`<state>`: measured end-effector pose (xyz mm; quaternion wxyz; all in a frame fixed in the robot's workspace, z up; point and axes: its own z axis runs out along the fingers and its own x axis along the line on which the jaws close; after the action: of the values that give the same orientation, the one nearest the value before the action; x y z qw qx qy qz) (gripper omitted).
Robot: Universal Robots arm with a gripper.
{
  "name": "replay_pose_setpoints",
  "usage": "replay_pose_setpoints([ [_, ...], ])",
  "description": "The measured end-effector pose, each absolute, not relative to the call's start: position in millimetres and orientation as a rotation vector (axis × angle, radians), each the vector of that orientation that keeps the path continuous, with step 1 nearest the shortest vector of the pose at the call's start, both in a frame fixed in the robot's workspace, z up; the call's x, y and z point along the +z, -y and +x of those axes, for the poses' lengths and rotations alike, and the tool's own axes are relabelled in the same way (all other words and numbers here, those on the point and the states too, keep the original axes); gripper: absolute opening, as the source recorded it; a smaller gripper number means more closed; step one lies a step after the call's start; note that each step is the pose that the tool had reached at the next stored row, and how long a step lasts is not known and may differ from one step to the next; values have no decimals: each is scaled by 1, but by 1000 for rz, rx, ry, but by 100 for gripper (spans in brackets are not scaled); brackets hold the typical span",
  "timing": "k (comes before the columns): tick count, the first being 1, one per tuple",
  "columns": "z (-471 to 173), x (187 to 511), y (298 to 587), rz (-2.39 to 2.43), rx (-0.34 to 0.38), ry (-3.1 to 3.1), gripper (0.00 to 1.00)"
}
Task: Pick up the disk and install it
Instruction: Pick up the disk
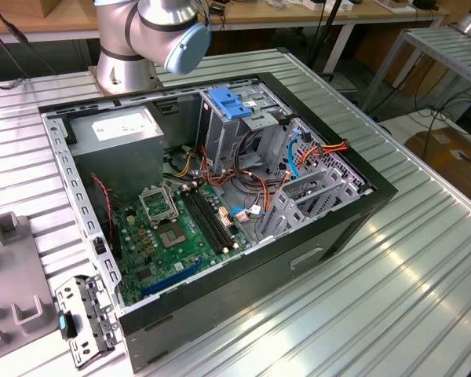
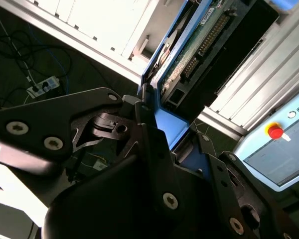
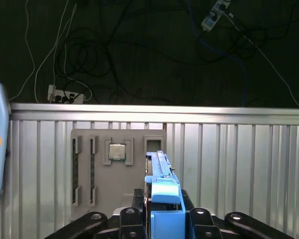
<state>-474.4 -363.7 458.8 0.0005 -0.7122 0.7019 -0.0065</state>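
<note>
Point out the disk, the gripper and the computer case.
disk (image 2: pixel 189 47), second wrist view, on its green circuit board.
gripper (image 3: pixel 162 199), first wrist view, midway between the fingertips clamping the disk.
computer case (image 1: pixel 243 279), exterior view, on its black outer side wall.

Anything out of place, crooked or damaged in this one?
Nothing looks spilled or damaged. The disk is held edge-on in the gripper, not visibly skewed. One loose piece: a metal bracket lies outside the computer case, at the exterior view's lower left.
</note>
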Motion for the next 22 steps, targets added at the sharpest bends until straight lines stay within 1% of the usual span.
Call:
replay_pose_setpoints([
  [22, -474, 487, 364, -2237, -21, -2204, 37],
])
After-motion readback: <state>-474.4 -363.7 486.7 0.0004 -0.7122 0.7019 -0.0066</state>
